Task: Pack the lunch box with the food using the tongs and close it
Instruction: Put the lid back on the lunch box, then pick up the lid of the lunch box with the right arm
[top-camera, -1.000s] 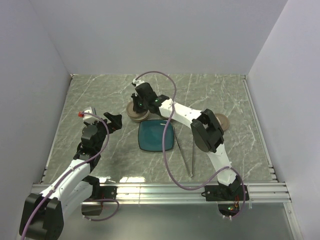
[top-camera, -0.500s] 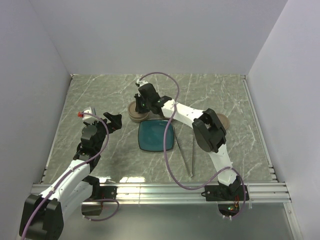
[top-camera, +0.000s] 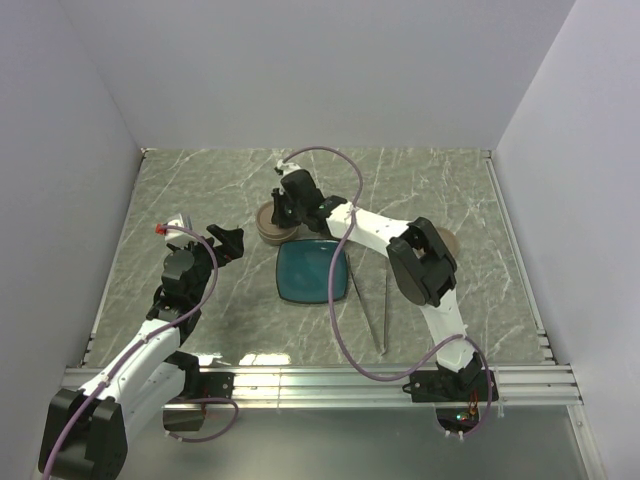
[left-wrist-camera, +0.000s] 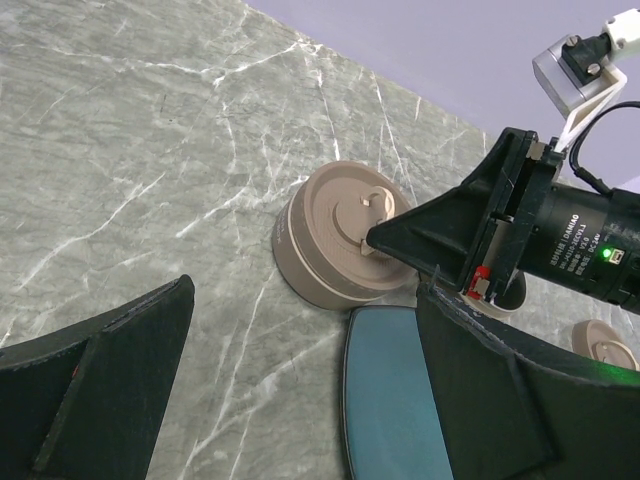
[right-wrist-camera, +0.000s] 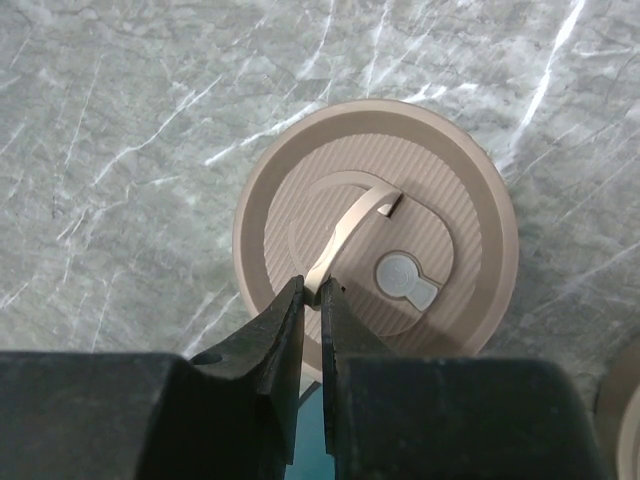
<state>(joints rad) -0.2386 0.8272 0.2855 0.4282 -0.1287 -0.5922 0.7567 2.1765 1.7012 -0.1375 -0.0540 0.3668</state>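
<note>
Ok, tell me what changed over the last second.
The right gripper, shut on the lid's thin handle, drifted slightly rightward. The beige container, left gripper, teal plate and tongs stayed put.

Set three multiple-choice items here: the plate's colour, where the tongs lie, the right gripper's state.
1. Colour of the square plate? A teal; B red; C white.
2. Where do the tongs lie? A on the plate; B on the table, right of the plate; C against the back wall.
3. State of the right gripper? A wide open; B holding the tongs; C shut on the lid's handle.
Key: A, the top view shows teal; B, they lie on the marble beside the plate; C, the jaws pinch the thin handle in the right wrist view.
</note>
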